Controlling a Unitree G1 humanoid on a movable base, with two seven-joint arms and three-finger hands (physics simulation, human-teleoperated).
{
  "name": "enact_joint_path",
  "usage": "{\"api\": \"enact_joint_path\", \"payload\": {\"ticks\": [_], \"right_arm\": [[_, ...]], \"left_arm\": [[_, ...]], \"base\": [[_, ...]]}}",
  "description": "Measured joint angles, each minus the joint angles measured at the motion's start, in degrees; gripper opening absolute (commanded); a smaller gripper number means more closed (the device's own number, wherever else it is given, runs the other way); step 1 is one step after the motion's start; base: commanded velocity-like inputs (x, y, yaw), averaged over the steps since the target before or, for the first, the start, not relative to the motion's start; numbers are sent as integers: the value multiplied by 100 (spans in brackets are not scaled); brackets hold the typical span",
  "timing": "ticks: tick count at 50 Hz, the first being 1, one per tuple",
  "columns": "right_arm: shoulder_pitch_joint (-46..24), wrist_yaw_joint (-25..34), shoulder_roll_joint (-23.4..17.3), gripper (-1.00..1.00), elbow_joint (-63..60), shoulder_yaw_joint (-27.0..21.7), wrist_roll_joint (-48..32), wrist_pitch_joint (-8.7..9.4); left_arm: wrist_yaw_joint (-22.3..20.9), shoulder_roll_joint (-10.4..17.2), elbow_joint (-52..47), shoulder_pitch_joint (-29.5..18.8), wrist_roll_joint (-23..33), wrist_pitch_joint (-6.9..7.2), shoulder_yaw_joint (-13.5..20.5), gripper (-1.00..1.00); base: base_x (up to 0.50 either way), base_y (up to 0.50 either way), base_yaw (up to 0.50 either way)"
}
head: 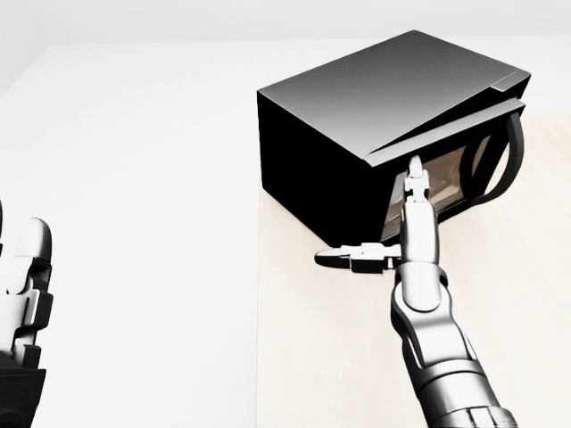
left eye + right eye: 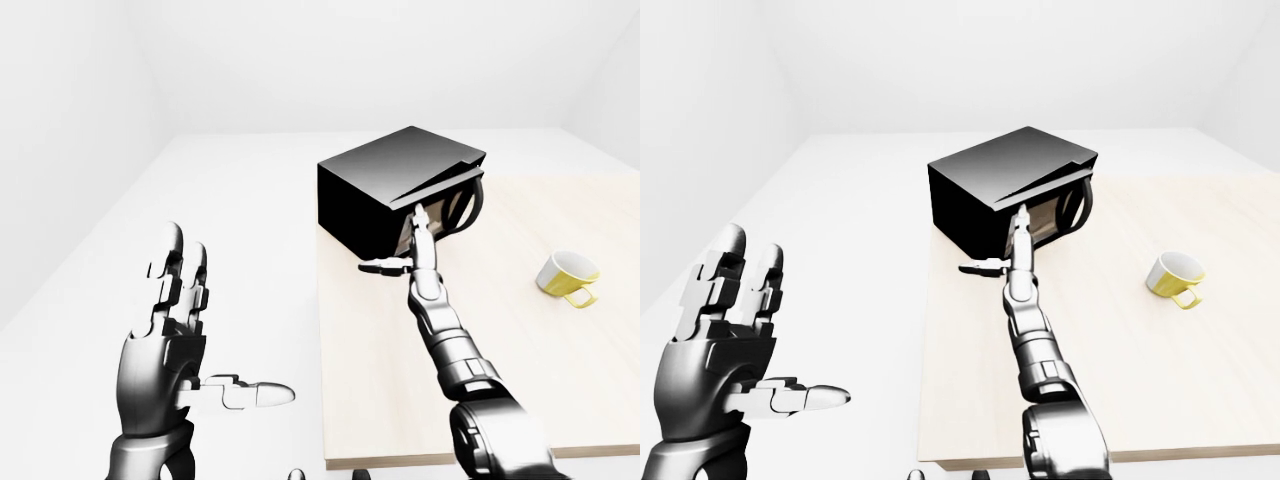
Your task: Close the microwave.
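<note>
A black microwave (image 1: 357,116) stands at the top left corner of the pale wooden table (image 2: 560,380). Its door (image 1: 446,174) with a curved black handle (image 1: 508,160) stands slightly ajar, a narrow gap showing along its top edge. My right hand (image 1: 393,218) is open, its fingertips (image 1: 415,169) at the door's left end, thumb spread out to the left. My left hand (image 2: 180,330) is open and empty, raised off the table's left side.
A yellow and white mug (image 2: 568,278) stands upright on the table, right of the microwave. The table's left edge (image 2: 322,380) runs down the middle of the left-eye view. White floor and walls surround the table.
</note>
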Motion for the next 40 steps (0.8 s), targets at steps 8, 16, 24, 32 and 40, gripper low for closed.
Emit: {"api": "enact_joint_path", "payload": {"ticks": [8, 16, 24, 32, 40], "right_arm": [[-444, -101, 21, 100, 630, -12, -94, 0], [-501, -250, 80, 100, 723, -43, -264, 0], [-566, -348, 151, 100, 823, -63, -378, 0], [-663, -430, 216, 100, 979, -22, -453, 0], [-696, -498, 228, 100, 1040, -6, -499, 0]], "left_arm": [[4, 1, 7, 0, 8, 0, -10, 100], [22, 10, 40, -2, 34, 0, -45, 100], [57, 37, 62, 7, 60, 0, -101, 100], [76, 56, 84, 5, 67, 0, -124, 100], [87, 69, 105, 19, 75, 0, -145, 100]], "base": [[0, 0, 0], [1, 0, 0], [1, 0, 0], [1, 0, 0], [1, 0, 0]]}}
